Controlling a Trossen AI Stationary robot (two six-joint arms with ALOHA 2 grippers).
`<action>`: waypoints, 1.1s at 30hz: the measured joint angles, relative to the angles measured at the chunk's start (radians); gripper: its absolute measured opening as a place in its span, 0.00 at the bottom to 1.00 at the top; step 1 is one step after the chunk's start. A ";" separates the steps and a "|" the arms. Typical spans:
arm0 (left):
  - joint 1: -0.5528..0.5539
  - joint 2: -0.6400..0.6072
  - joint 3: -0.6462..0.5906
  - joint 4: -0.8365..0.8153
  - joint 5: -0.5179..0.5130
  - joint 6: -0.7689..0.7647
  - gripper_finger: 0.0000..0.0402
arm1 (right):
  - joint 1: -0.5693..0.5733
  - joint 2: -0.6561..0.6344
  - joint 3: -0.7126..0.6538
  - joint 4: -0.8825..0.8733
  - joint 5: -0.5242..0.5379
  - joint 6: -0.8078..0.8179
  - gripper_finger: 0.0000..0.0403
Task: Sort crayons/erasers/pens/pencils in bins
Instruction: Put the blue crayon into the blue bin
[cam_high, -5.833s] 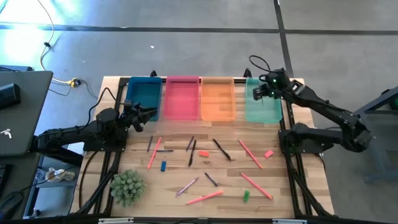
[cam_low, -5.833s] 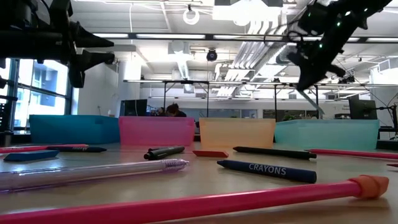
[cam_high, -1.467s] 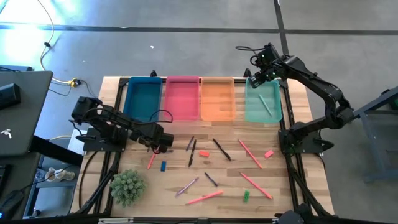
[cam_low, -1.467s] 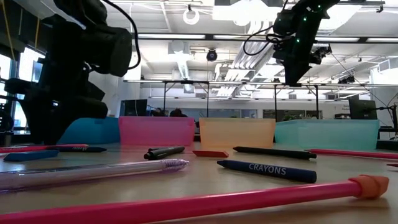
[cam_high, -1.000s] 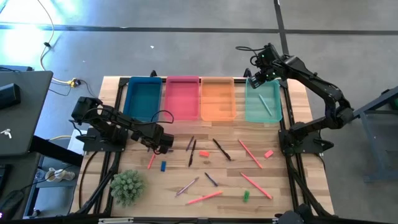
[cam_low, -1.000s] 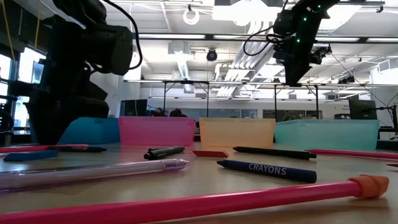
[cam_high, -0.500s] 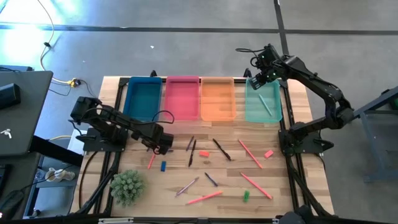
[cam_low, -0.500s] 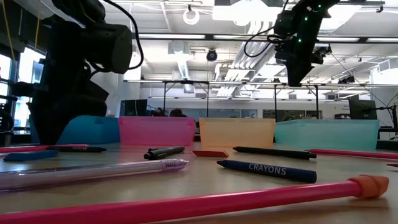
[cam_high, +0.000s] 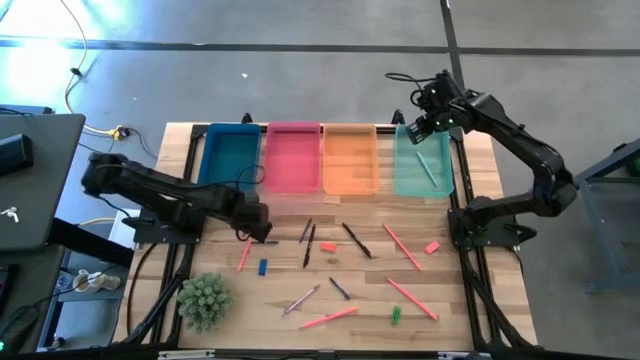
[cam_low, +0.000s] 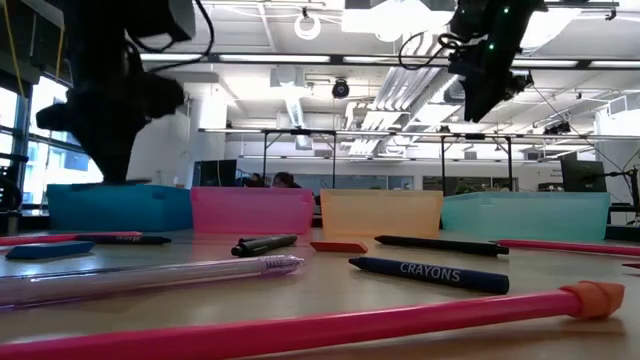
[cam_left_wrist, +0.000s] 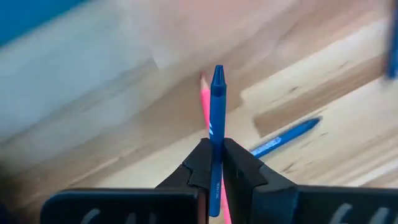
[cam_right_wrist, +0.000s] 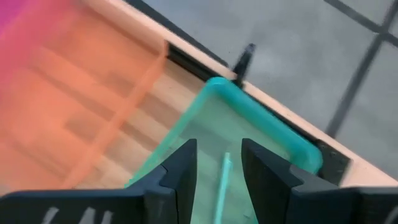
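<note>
My left gripper (cam_high: 262, 233) hangs over the table's left part, near the blue bin (cam_high: 230, 155), shut on a blue crayon (cam_left_wrist: 216, 106). A pink pencil (cam_high: 244, 258) lies on the wood under it. The pink (cam_high: 292, 155), orange (cam_high: 350, 158) and teal (cam_high: 424, 165) bins stand in a row along the far edge. My right gripper (cam_high: 427, 122) hovers open over the teal bin's far end, where a teal stick (cam_right_wrist: 222, 180) lies inside. Blue (cam_high: 263, 267), red (cam_high: 327, 247), pink (cam_high: 432, 247) and green (cam_high: 395, 314) erasers lie on the table. My left gripper pinches the blue crayon's back part (cam_left_wrist: 213, 163) between its two fingers. The crayon runs along the fingers, and its pointed tip (cam_left_wrist: 217, 73) sticks out well ahead of them. It shows above the wood and the pink pencil, touching neither.
Pens, pencils and crayons lie scattered over the table's middle and right (cam_high: 350, 240). A green spiky plant (cam_high: 204, 300) stands at the near left. A black laptop (cam_high: 35, 180) sits left of the table. Bare wood shows between the bins and the sticks.
My left arm has lowered toward the table by the blue bin and stretched out, its gripper staying over the same spot. My right gripper has gone up and a little toward the table's far edge over the teal bin.
</note>
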 joint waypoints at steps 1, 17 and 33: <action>0.011 -0.032 0.000 0.000 -0.024 0.003 0.03 | 0.011 -0.005 0.000 0.000 -0.006 0.015 0.29; 0.429 -0.419 0.003 0.020 -0.319 0.363 0.03 | 0.248 -0.027 0.000 0.005 0.000 0.262 0.29; 0.888 -0.149 0.003 0.185 -0.127 0.742 0.03 | 0.538 -0.025 0.000 0.060 0.064 0.536 0.29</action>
